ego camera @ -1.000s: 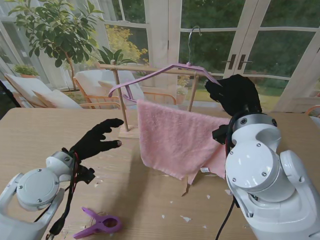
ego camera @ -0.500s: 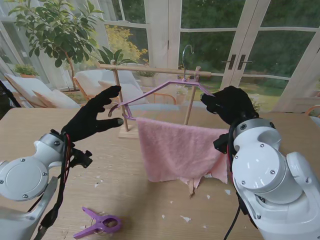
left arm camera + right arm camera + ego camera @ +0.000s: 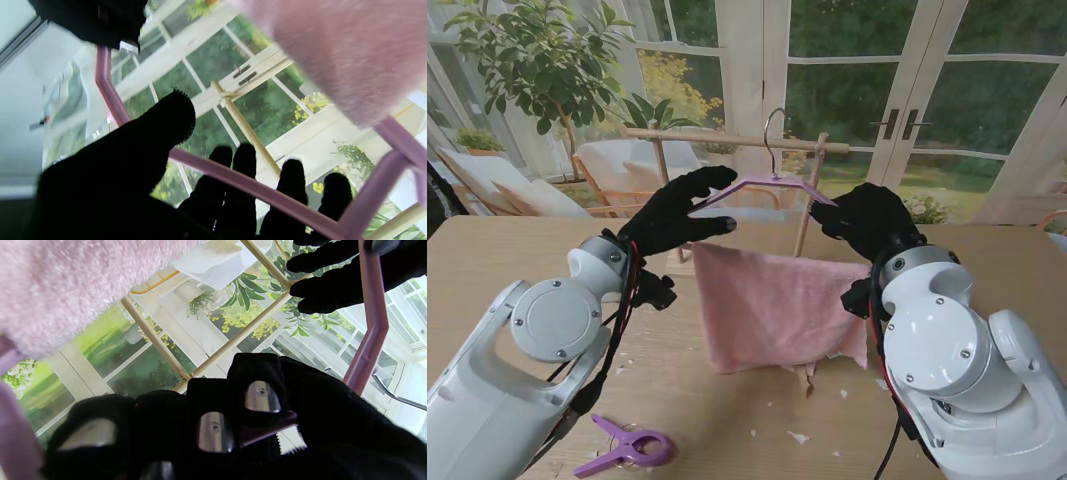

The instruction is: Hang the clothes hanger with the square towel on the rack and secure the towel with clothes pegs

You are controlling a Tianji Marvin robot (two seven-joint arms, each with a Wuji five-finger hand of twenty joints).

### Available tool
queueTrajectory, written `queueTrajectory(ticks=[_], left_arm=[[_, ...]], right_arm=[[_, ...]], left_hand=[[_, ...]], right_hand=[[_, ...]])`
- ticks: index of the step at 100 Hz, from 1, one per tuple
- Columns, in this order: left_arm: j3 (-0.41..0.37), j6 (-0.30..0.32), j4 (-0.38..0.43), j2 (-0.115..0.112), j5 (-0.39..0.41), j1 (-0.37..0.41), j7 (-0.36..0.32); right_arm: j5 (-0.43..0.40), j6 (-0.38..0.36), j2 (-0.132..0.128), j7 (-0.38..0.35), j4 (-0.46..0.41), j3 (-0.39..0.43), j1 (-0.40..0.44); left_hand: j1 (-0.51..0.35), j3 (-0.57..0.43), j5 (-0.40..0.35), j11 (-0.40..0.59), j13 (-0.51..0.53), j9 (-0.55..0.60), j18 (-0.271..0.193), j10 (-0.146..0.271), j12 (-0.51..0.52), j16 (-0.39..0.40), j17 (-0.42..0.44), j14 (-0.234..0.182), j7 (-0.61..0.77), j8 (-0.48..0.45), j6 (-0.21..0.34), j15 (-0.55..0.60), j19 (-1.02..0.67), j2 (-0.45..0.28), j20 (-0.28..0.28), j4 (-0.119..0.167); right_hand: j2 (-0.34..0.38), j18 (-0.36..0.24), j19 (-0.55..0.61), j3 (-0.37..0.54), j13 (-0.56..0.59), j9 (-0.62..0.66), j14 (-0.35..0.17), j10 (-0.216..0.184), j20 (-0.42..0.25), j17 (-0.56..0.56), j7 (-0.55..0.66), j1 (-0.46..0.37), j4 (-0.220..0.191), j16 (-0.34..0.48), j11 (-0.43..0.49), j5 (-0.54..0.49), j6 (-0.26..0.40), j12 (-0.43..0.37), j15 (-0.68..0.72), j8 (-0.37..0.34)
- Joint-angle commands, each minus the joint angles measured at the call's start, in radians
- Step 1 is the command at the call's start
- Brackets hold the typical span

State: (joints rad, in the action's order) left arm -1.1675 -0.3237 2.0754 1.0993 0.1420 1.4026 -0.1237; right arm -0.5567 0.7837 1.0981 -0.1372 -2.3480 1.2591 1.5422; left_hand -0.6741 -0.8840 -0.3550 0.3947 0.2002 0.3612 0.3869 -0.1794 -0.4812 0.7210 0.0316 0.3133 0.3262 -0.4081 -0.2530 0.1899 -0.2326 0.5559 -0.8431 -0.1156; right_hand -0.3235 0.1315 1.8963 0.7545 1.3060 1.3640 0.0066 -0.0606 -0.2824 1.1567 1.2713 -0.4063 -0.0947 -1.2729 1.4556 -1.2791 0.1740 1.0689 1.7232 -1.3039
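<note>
Fingers of right hand (image 3: 864,215) clamped on hanger (image 3: 762,186) end; left hand (image 3: 677,210) fingers apart around other arm; towel (image 3: 777,305) covers rack (image 3: 727,140) base; hook seat unclear

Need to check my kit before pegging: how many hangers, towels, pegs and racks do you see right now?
Hanger: 1
Pink towel: 1
Purple peg: 1
Wooden rack: 1
Total: 4

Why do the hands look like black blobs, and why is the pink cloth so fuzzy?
Both wrist views face bright windows, so the left hand and right hand turn into silhouettes; the towel sits too close, out of focus. The stand view is evenly lit and sharp.
</note>
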Motion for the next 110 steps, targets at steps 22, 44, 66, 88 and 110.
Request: queueTrajectory(ticks=[22,44,66,88,110], left_arm=[[0.081,-0.04,-0.021,0.072,-0.008,-0.031,0.091],[0.108,-0.094,-0.03,0.079,0.099,-0.051,0.13],[0.108,-0.146,-0.032,0.084,0.109,-0.055,0.146],[0.096,-0.162,-0.033,0.076,0.109,-0.055,0.115],[0.078,-0.156,-0.028,0.066,0.12,-0.048,0.089]], right_arm=[[0.024,-0.021,0.01,-0.006,-0.012,-0.016,0.02],[0.021,-0.03,0.013,0.005,-0.011,-0.027,0.025],[-0.007,-0.058,0.007,-0.012,-0.012,-0.028,0.025],[-0.011,-0.095,0.008,-0.008,-0.015,-0.01,0.042],[-0.012,-0.099,0.01,-0.003,-0.019,-0.002,0.045]], left_hand=[[-0.122,0.037,-0.25,0.902,0.572,0.616,0.245,0.042,-0.654,0.477,-0.314,0.096,0.989,-0.682,0.004,1.103,-1.111,0.06,-0.346,-0.076],[0.048,-0.083,-0.622,1.165,1.066,0.979,0.214,0.242,-0.614,0.283,-1.091,-0.122,1.154,-0.989,0.112,1.66,-1.799,0.001,-0.189,0.019],[0.066,0.046,-0.726,1.255,1.064,0.975,0.164,0.254,-0.595,0.31,-1.089,-0.195,1.152,-1.07,0.166,1.715,-1.861,-0.146,-0.401,0.04],[0.075,0.124,-0.74,1.263,1.064,0.975,0.181,0.251,-0.597,0.333,-1.085,-0.192,1.141,-1.102,0.163,1.719,-1.861,-0.256,-0.437,0.053],[0.069,0.133,-0.739,1.263,1.063,0.975,0.187,0.245,-0.597,0.341,-1.084,-0.194,1.138,-1.107,0.163,1.721,-1.861,-0.268,-0.446,0.052]], right_hand=[[0.093,-0.151,0.198,-0.004,0.002,0.082,-0.02,0.076,-1.051,0.088,0.017,0.024,-0.044,-0.054,0.1,-0.047,-0.026,0.003,0.137,-0.019],[0.075,-0.158,0.198,-0.017,0.004,0.078,-0.015,0.079,-0.97,0.09,-0.051,0.055,-0.004,0.021,0.019,-0.017,-0.01,-0.012,0.123,-0.023],[0.048,-0.176,0.198,-0.04,0.006,0.014,-0.004,0.09,-0.84,0.09,-0.12,0.071,0.029,0.148,-0.044,0.051,-0.002,-0.029,0.102,0.001],[0.014,-0.047,0.166,-0.057,0.002,-0.144,0.126,0.136,-0.423,0.042,-0.266,0.076,0.047,0.417,-0.184,0.184,-0.042,-0.126,-0.09,0.092],[0.001,-0.029,0.143,-0.061,0.001,-0.166,0.14,0.141,-0.385,0.037,-0.285,0.058,0.048,0.451,-0.195,0.203,-0.049,-0.152,-0.126,0.113]])
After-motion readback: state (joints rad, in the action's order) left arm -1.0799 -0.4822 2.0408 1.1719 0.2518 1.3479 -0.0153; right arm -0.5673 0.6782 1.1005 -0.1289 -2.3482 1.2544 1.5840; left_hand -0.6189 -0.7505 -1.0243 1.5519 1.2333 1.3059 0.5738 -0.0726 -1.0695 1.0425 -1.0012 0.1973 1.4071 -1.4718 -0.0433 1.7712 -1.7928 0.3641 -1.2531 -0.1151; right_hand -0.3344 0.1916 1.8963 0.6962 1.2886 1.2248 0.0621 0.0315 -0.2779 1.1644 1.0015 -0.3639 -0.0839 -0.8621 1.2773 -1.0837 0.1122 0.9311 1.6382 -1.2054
